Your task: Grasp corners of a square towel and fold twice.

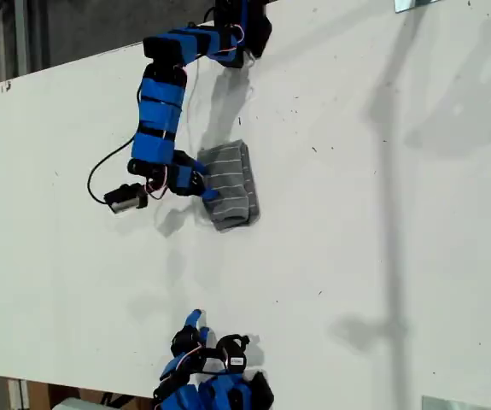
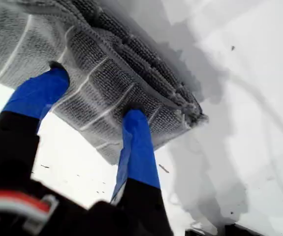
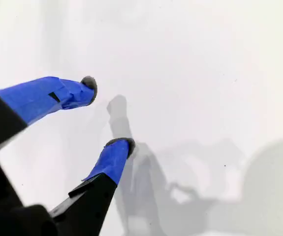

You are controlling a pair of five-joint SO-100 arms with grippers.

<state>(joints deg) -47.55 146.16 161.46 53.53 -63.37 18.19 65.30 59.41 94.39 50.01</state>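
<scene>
Towel folded small, just past table middle toward 11 o'clock in exterior view. First gripper spread wide, tips pressing its edge. Second gripper wide, empty. Folding looks finished; next, lift away gently.
</scene>
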